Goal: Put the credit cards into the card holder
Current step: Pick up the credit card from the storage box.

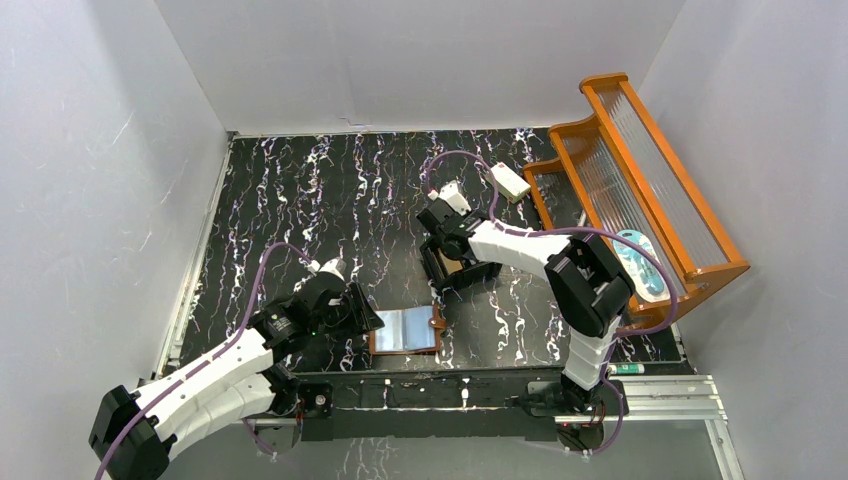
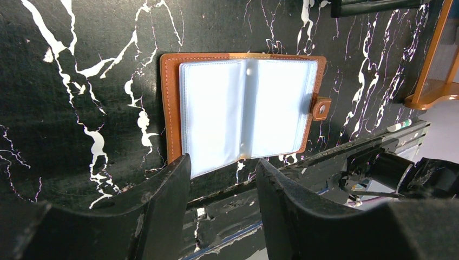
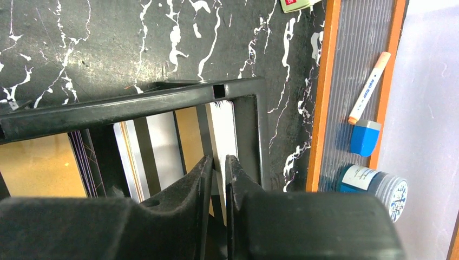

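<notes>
**Inspector:** Findings, left side first.

**Me:** My left fingers [image 2: 173,184] stand spread with nothing between them. They sit low over the counter [image 2: 70,108], at the near edge of the card holder [image 2: 243,103]. The card holder lies open and flat, pale sleeves up, snap tab on its right. Nothing pins it down, and both sleeves look empty.

**Inspector:** Hazard there?

**Me:** An unpinned holder is likely to slide or fold when a card is pushed at a sleeve. I cannot make out the sleeve mouths from here, so a card could skate over the plastic instead of entering.

**Inspector:** Right side.

**Me:** My right fingers [image 3: 197,179] are down inside the black box [image 3: 162,97]. They are closing on the white card [image 3: 223,122], which stands on edge in the end compartment. The other credit cards [image 3: 161,138] stand in the neighbouring compartments.

**Inspector:** Hazard?

**Me:** The hold will be on a thin card close against the box wall. If I lift off-vertical, the card may catch the rim, twist in the pinch or drop back, and the box could come up with it. I judge a slip on the carry across to the holder the main risk.
</notes>
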Motion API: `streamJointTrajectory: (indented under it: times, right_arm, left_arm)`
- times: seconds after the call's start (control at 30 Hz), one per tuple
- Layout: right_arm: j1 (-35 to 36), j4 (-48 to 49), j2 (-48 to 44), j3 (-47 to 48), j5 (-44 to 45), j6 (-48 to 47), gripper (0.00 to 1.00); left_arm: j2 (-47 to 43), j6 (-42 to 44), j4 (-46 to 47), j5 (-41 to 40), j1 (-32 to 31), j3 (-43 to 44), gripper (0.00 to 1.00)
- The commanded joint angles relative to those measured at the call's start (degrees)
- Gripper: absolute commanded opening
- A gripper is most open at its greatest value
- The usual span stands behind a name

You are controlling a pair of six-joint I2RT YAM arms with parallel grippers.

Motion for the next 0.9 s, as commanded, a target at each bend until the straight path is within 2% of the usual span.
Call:
streamJointTrajectory:
  times: [0.0, 0.5, 0.87]
  right_arm:
    - [-0.4, -0.1, -2.9, 2.9, 0.9, -0.5, 0.21]
    - [-0.4, -3.3, -7.8, 3.5, -7.3, 2.8, 0.01]
    - [-0.4, -6.0, -14.5, 4.5, -15.0, 7.0, 0.00]
  left_arm:
    - [0.0, -0.2, 0.2, 0.2, 0.0, -0.4, 0.46]
    - [-0.1, -0.8, -0.1, 0.4, 0.0, -1.2, 0.46]
    - [1.4, -1.8, -1.8, -0.5, 0.0, -1.8, 0.46]
